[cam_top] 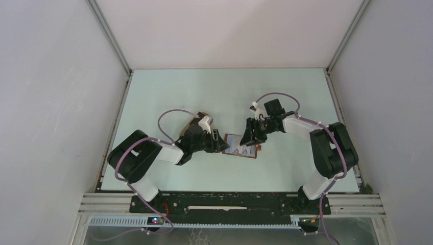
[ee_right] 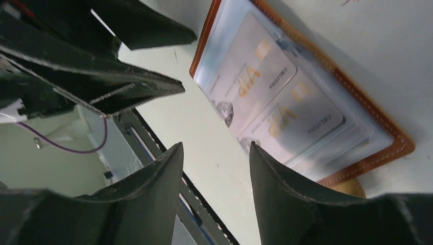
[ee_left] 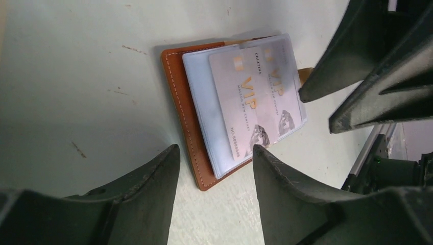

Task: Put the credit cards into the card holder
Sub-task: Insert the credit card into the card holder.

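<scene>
Top external view: a reddish-brown leather folding card holder lies spread open on the pale green table, a little below the middle of the frame. The left end effector sits just at its left edge and the right end effector just over its right part.
Left wrist view: the card holder fills the upper middle, with its stitched leather border at the left and clear plastic sleeves on top. Pale plastic credit cards with gold VIP lettering sit inside the sleeves, overlapping.
Left grip: the left end effector has its two dark fingers apart at the bottom of the frame with nothing between them. Bare table and the holder's lower corner show in the gap.
Right wrist view: the card holder runs from top centre to lower right. Two credit cards show through the sleeves, one partly over the other.
Right grip: the right end effector has its fingers spread at the bottom and is empty, the gap over bare table beside the holder's long edge.
Neighbours: in the left wrist view the right end effector enters from the upper right, tips near the holder's right edge; contact cannot be told. In the right wrist view the left end effector fills the upper left.
</scene>
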Motion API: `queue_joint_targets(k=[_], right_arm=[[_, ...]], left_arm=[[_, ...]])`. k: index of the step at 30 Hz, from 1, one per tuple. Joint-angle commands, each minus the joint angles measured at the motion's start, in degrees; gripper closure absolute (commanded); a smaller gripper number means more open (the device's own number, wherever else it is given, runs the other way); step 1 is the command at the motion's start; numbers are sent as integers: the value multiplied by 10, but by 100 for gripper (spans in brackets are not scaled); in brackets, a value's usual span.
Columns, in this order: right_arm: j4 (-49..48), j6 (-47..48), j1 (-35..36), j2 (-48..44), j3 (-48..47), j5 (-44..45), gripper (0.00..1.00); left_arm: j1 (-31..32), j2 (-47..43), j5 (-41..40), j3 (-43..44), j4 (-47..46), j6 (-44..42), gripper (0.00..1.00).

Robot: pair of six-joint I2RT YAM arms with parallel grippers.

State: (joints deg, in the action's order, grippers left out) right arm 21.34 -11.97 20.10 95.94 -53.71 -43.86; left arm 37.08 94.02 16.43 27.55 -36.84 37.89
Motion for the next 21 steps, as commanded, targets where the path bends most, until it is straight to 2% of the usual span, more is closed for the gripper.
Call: queue_joint_targets(k=[1, 12, 21], right_arm=[[-67, -92, -6, 28, -3, -15, 41], [-120, -149, -16, 82, -3, -21, 39], [-137, -164, -14, 110, -12, -17, 38]], left_arm=[[-3, 35, 4, 2, -30, 13, 41], [0, 81, 35, 1, -71, 38, 49], [7, 100, 47, -13, -105, 51, 52]])
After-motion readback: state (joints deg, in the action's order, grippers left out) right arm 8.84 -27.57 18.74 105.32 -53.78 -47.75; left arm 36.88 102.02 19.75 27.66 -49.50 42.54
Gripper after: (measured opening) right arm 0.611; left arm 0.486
